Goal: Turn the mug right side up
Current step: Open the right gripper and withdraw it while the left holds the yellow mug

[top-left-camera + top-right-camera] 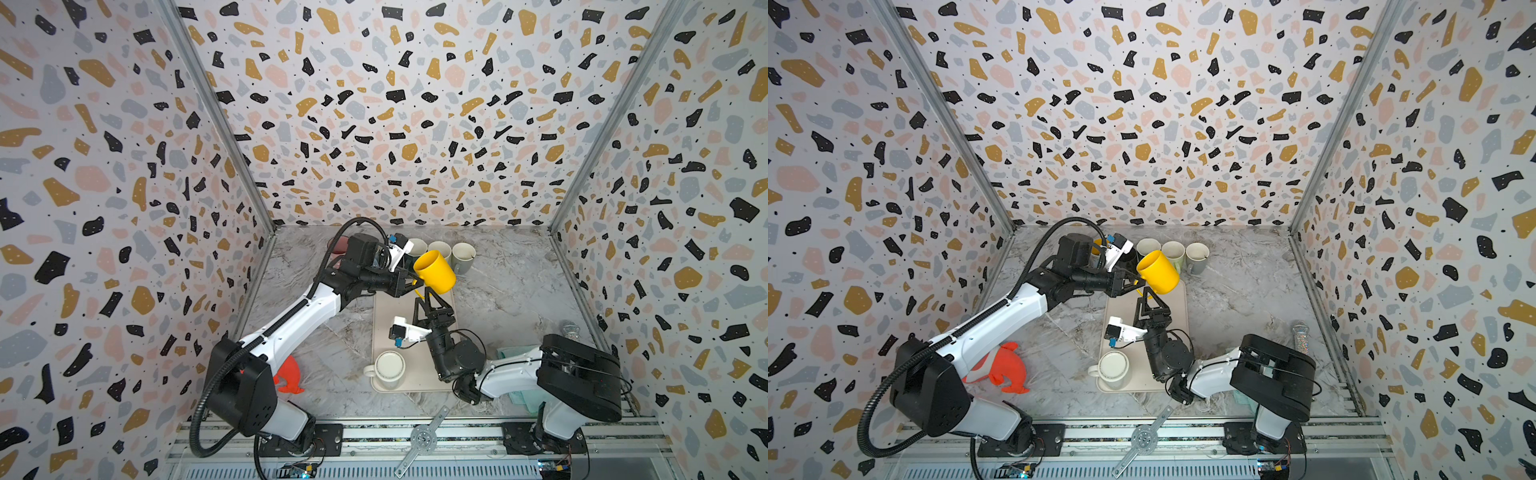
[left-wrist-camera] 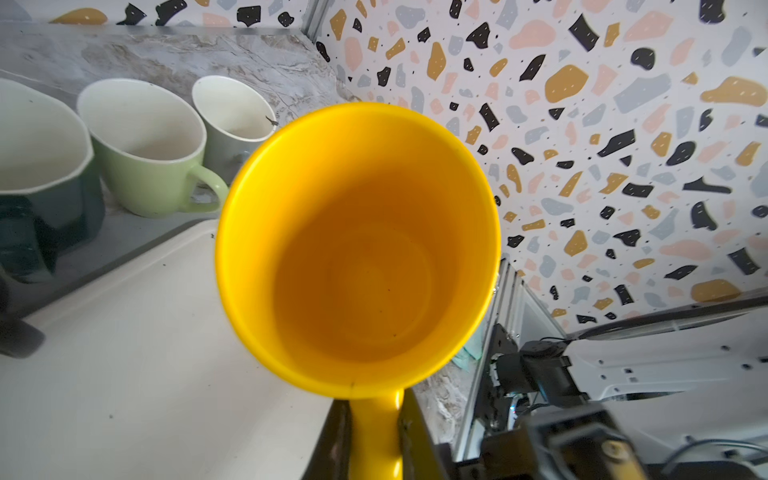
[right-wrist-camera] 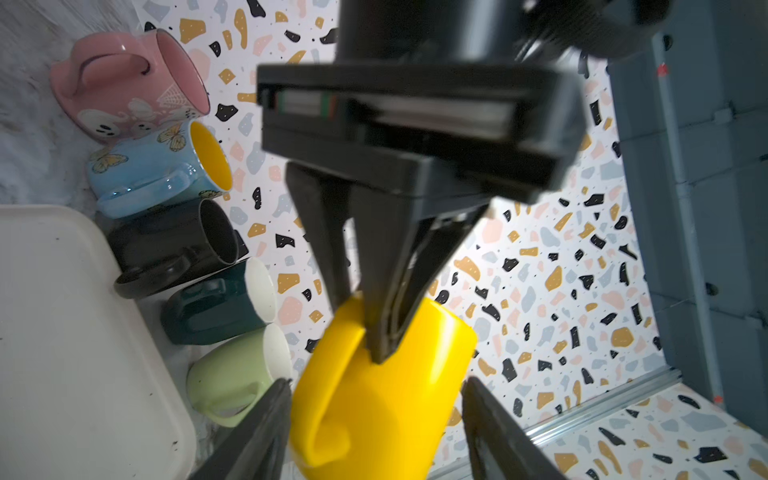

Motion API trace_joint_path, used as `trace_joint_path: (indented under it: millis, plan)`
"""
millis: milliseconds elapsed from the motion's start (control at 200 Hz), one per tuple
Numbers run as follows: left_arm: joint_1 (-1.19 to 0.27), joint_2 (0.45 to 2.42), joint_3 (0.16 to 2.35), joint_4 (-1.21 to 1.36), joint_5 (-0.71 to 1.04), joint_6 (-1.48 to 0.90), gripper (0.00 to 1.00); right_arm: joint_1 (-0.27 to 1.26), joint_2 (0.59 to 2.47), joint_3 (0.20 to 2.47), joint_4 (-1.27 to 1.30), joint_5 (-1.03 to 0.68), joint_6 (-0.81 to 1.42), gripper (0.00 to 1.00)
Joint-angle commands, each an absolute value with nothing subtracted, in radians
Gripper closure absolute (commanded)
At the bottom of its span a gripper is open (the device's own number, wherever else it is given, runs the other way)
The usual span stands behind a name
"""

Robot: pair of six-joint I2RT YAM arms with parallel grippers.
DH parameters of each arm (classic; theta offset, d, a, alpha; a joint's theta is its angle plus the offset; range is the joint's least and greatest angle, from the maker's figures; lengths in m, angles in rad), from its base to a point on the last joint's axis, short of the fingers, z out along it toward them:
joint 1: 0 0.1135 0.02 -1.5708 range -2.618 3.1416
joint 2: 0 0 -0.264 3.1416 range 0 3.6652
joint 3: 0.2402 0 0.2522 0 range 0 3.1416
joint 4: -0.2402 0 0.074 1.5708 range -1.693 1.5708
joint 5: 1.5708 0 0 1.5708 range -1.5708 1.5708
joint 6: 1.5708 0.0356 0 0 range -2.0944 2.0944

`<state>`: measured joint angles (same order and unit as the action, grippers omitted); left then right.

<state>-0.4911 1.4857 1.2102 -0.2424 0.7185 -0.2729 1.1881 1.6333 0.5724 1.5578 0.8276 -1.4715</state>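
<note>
We hold the yellow mug (image 1: 436, 270) up in the air over the far end of the tray (image 1: 386, 316), so there is room to turn it with nothing in the way. The left claw (image 1: 417, 284) is pinched tight on the handle. We think that is because the handle is thin and easy to squeeze, and the mug can swing round from it. The mug is tipped, with its mouth pointing up and off to one side, so it is not straight yet and not set down. The right claw (image 1: 424, 296) sits just under the mug with its jaws apart, one on each side of the round body. In the right wrist view one jaw is right beside the mug and there is a gap at the other, so this claw holds nothing. At the back a row of mugs (image 1: 451, 251) stands mouth up on the counter (image 1: 519, 299), and we guess ours will join them. A white mug (image 1: 390, 365) sits bottom up on the tray.
</note>
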Motion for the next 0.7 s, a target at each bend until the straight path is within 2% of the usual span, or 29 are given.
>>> trace_joint_path:
  millis: [0, 315, 481, 596, 696]
  plan:
    - [-0.48, 1.492, 1.216, -0.195, 0.706, -0.257, 1.0, 1.196, 1.562, 0.591, 1.876, 0.874, -1.469, 0.32]
    - [-0.474, 1.522, 1.237, -0.198, 0.688, -0.25, 1.0, 1.209, 1.495, 0.555, 1.876, 0.923, -1.465, 0.28]
    - [-0.469, 1.509, 1.248, -0.237, 0.596, -0.228, 1.0, 1.213, 1.428, 0.54, 1.839, 0.981, -1.394, 0.24]
    - [-0.466, 1.475, 1.242, -0.251, 0.488, -0.225, 1.0, 1.212, 1.317, 0.54, 1.592, 1.016, -1.172, 0.24]
    - [-0.466, 1.431, 1.221, -0.26, 0.339, -0.237, 1.0, 1.203, 1.175, 0.568, 1.164, 0.988, -0.835, 0.24]
